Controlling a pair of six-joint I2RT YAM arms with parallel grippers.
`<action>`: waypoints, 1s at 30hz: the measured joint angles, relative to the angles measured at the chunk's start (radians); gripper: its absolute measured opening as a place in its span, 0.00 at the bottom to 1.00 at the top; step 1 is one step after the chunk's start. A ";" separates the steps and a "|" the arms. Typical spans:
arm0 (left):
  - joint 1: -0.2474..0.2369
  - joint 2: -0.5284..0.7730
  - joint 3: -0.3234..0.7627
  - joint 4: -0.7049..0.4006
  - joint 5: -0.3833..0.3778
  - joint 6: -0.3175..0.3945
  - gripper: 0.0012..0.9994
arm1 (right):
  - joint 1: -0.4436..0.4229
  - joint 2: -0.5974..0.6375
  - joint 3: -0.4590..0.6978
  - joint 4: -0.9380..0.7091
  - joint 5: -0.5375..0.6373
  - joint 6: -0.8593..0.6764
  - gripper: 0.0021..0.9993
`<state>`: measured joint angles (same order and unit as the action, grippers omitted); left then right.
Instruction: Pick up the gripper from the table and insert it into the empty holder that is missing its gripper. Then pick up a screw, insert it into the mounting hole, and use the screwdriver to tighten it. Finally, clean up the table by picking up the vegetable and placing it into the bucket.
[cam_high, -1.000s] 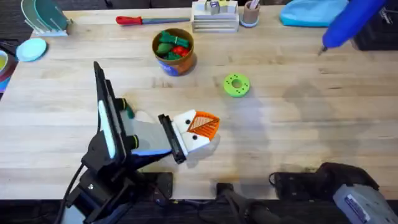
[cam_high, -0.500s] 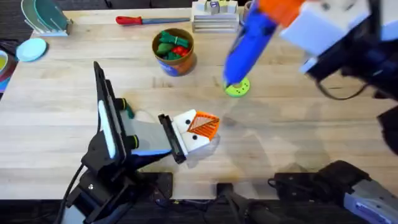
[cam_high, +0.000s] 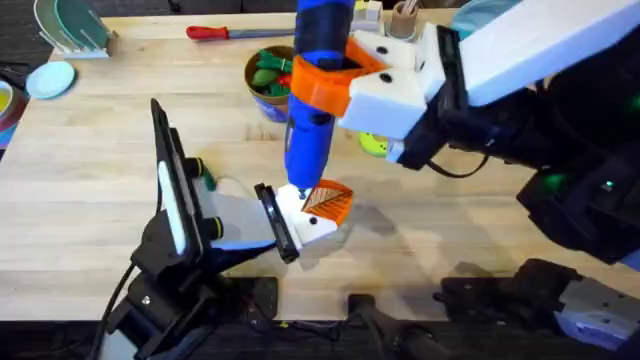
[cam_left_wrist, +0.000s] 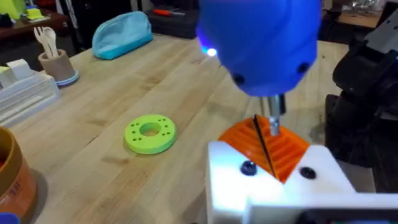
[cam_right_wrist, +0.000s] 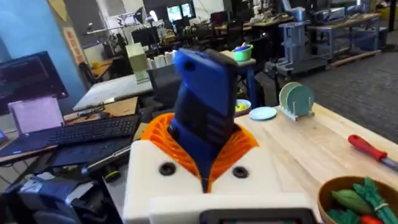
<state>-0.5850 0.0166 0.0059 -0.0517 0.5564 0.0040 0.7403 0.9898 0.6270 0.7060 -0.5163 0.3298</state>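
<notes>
Your right pincer (cam_high: 345, 80) is clamped on the screwdriver (cam_high: 312, 100); keep its bit square over the holder (cam_high: 310, 222). Left pincer: empty.

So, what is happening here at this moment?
The right gripper holds the blue screwdriver upright, its bit pointing down at the orange gripper seated in the white holder on the left arm. The bit sits just above the orange part. The vegetable still lies on the table. A green disc rests on the table.
</notes>
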 joint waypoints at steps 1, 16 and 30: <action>0.000 0.000 0.000 0.000 0.000 0.000 0.01 | 0.000 0.001 0.000 0.005 0.002 0.000 0.02; 0.000 0.000 0.000 0.000 0.000 0.000 0.01 | 0.000 0.011 0.000 -0.011 -0.043 -0.085 0.02; 0.000 0.000 0.000 0.000 0.000 0.000 0.01 | 0.027 0.059 0.000 -0.011 -0.061 -0.107 0.02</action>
<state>-0.5850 0.0166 0.0059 -0.0517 0.5568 0.0040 0.7676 1.0487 0.6273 0.6952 -0.5770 0.2230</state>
